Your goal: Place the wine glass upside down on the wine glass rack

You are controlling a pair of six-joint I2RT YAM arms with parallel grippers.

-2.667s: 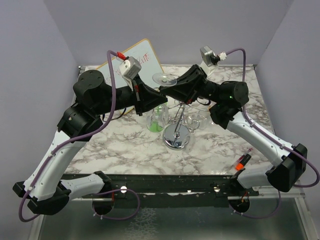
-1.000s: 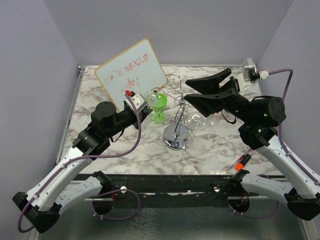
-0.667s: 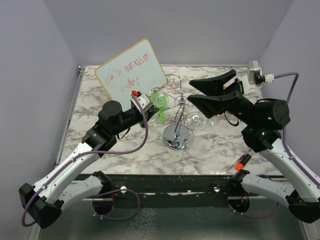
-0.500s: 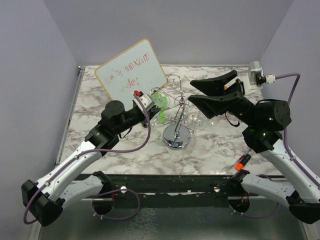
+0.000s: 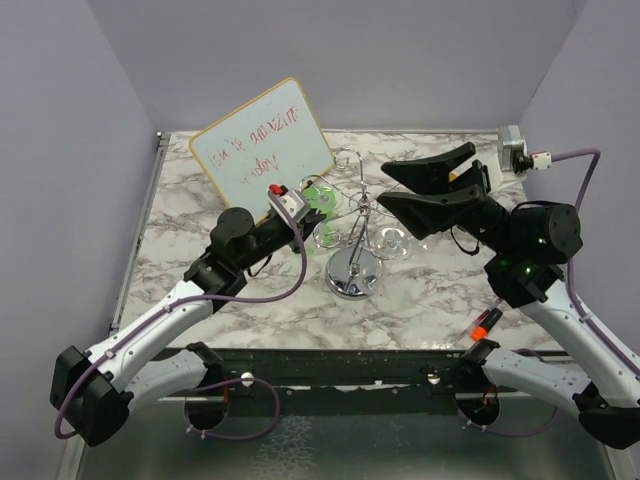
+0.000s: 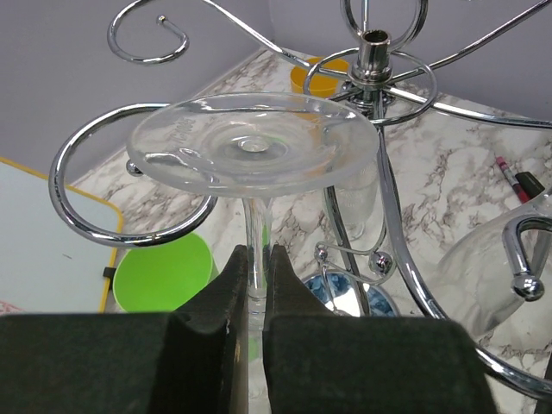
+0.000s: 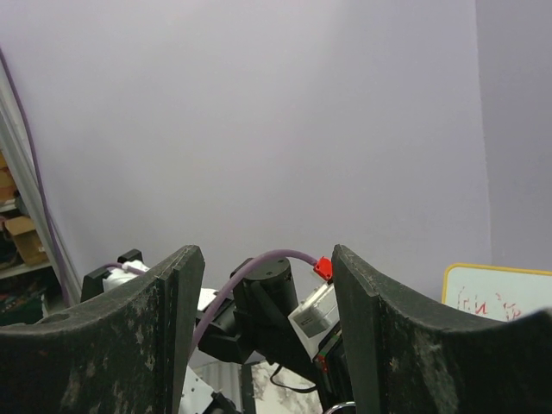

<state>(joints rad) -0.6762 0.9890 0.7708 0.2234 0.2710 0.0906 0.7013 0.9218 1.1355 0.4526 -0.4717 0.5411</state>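
Note:
The wine glass (image 6: 250, 142) is upside down, with its round foot on top and its stem (image 6: 256, 226) pointing down. My left gripper (image 6: 256, 259) is shut on the stem. The foot overlaps a curled arm (image 6: 86, 177) of the chrome wine glass rack (image 6: 373, 53), and I cannot tell whether it rests on the wire. From above, the left gripper (image 5: 306, 222) is at the rack's left side, above the round base (image 5: 353, 272). My right gripper (image 5: 385, 186) hovers to the right of the rack, open and empty. The right wrist view shows its fingers (image 7: 168, 302) wide apart.
Another clear glass (image 5: 392, 240) hangs on the rack's right side. A green cup (image 6: 164, 274) stands on the table behind the held glass, and an orange cup (image 6: 319, 79) is beyond the post. A whiteboard (image 5: 262, 145) leans at the back left. A marker (image 5: 486, 322) lies front right.
My left arm has lowered the glass to the rack's curled arm. The right arm has moved off to the right and opened.

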